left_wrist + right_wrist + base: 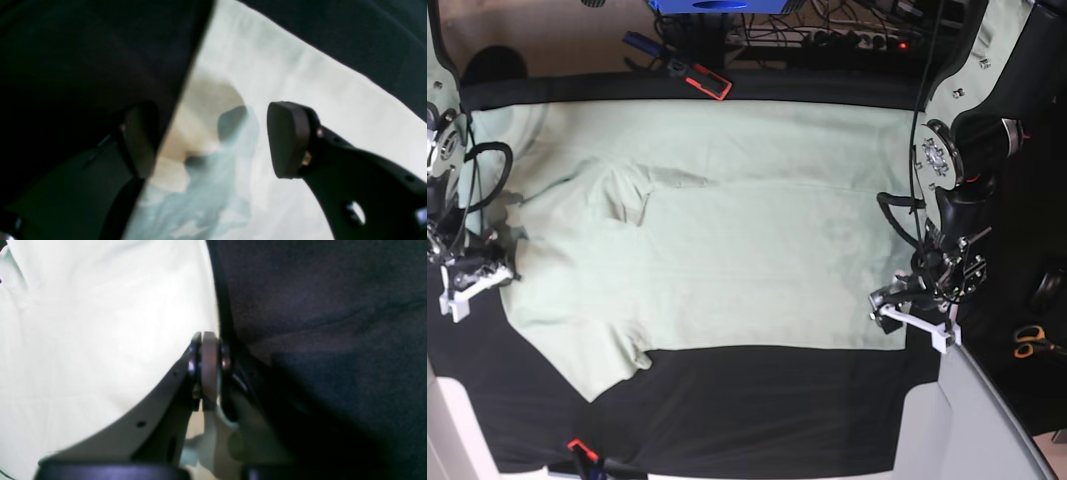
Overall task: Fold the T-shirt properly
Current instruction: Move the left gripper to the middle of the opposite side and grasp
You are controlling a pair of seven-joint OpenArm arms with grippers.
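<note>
T-shirt: pale mint-green, spread flat across the black tablecloth, reaching nearly from one side of the base view to the other. One sleeve points toward the near edge at that view's lower left; a small fold lies on the cloth near the upper left.
Shirt edges: the near hem runs straight along the dark cloth; the far edge lies close to the table's back border.
Left gripper: at the shirt's corner on the base view's right, low over the cloth. Its two dark pads stand well apart, nothing between them. One pad is over the shirt, the other over the tablecloth, so the jaws straddle the shirt's edge.
Left arm: comes in from the base view's right, bent down to the table, cables looping beside it.
Right gripper: at the shirt's edge on the base view's left. Its jaws are pressed together; whether cloth is pinched between them cannot be told. It sits right on the line between shirt and tablecloth.
Right arm: reaches down at the base view's left edge, a black cable curling above it.
Beyond the table: a red-and-black tool at the far edge, orange-handled scissors off to the right.
</note>
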